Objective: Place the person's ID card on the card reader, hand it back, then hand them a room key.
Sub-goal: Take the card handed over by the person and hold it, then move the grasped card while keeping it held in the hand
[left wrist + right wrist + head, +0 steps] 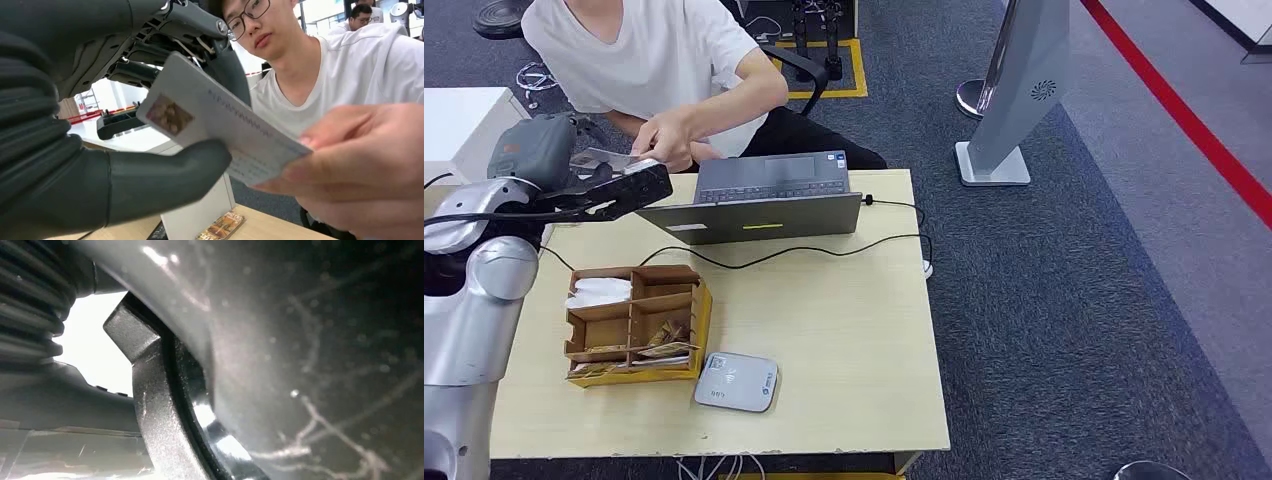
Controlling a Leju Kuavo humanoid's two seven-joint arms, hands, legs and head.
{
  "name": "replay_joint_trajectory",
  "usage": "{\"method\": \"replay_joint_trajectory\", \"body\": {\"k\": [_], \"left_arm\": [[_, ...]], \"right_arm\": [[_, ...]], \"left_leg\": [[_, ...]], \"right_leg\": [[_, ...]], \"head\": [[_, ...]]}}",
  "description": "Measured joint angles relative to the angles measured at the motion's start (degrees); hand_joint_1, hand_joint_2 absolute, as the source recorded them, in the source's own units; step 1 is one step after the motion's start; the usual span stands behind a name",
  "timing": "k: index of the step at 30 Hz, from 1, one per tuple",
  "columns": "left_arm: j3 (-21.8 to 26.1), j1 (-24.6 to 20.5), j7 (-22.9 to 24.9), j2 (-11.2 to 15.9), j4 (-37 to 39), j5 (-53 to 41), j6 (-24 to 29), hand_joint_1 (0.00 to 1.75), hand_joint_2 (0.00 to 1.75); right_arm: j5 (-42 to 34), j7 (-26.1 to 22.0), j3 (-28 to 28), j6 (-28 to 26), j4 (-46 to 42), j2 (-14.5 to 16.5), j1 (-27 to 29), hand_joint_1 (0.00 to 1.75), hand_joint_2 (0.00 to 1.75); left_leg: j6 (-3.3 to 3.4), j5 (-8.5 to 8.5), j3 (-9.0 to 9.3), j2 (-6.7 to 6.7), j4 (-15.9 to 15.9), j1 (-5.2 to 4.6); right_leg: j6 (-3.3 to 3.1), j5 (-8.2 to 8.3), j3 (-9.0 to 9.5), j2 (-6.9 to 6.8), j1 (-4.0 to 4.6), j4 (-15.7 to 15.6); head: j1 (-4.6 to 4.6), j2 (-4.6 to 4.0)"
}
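Note:
My left hand (609,192) is raised over the table's far left corner and pinches the ID card (602,160). In the left wrist view the white ID card (220,125), with a small photo, sits between my thumb (165,175) and the dark fingers above it. The person's hand (360,160) grips the card's other end; in the head view that hand (664,140) reaches over from behind the laptop. The grey card reader (736,381) lies near the table's front edge. My right hand's ribbed cover (30,290) shows very close up; its thumb and curled dark fingers show too.
A cardboard organizer (636,322) holding cards and papers stands left of the reader. An open laptop (764,200) sits at the back of the table (854,330), a black cable (824,250) trailing in front of it. A grey kiosk stand (1014,100) rises to the right.

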Motion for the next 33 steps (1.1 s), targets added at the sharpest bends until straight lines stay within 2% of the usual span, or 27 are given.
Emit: {"method": "replay_joint_trajectory", "body": {"k": [10, 16, 20, 23, 26, 29, 33], "left_arm": [[-0.02, 0.03, -1.06, 0.03, 0.04, 0.98, -0.40, 1.75, 1.75], [-0.02, 2.19, -2.66, -0.01, -1.60, 1.48, 3.19, 1.75, 1.75], [-0.02, 6.85, -4.51, -0.04, -7.21, 0.66, 8.19, 1.75, 1.75], [-0.05, 12.70, -7.08, -0.21, -13.84, -0.99, 14.52, 1.75, 1.75], [-0.34, 19.00, -8.93, -0.31, -20.07, -2.76, 18.58, 1.75, 1.75], [-0.72, 22.91, -9.48, -0.29, -24.09, -3.31, 19.58, 1.75, 1.75], [-0.89, 25.62, -10.85, -0.28, -27.02, -3.82, 20.30, 1.75, 1.75]], "right_arm": [[0.18, -0.01, 0.00, 0.00, -0.03, 0.00, 0.00, 0.00, 1.75], [0.18, 0.10, 0.00, -0.20, -0.08, 0.01, 0.02, 0.00, 1.75], [0.07, 0.31, 0.00, -0.83, -0.09, 0.05, 0.07, 0.00, 1.75], [-0.01, 0.49, 0.00, -1.26, -0.09, 0.22, 0.19, 0.00, 1.75], [-0.01, 0.81, 0.00, -1.54, -0.09, 0.43, 0.34, 0.00, 1.75], [-0.02, 0.96, 0.00, -1.75, -0.09, 0.50, 0.41, 0.00, 1.75], [-0.02, 1.05, 0.00, -1.80, -0.09, 0.51, 0.42, 0.00, 1.75]], "left_leg": [[0.00, 0.00, 0.00, 0.00, 0.00, 0.00], [0.00, 0.00, 0.01, 0.01, 0.00, 0.00], [0.00, -0.02, 0.00, 0.02, -0.01, 0.00], [-0.01, -0.07, 0.00, 0.03, -0.01, 0.00], [-0.02, -0.11, 0.00, 0.03, -0.01, 0.01], [-0.03, -0.12, 0.00, 0.01, -0.01, 0.02], [-0.03, -0.11, 0.05, 0.02, -0.02, 0.02]], "right_leg": [[0.00, 0.00, 0.01, 0.00, 0.00, 0.00], [0.00, 0.00, 0.01, 0.03, 0.00, 0.00], [0.00, -0.01, 0.01, 0.04, 0.00, 0.00], [0.00, -0.04, 0.01, 0.07, 0.00, -0.02], [0.02, -0.07, -0.01, 0.08, 0.00, -0.04], [0.04, -0.10, 0.00, 0.06, 0.01, -0.04], [0.04, -0.09, 0.06, 0.07, 0.01, -0.03]], "head": [[0.01, 0.00], [0.01, 0.00], [0.01, 0.00], [0.02, 0.00], [0.01, 0.00], [0.00, 0.00], [-0.01, 0.00]]}}
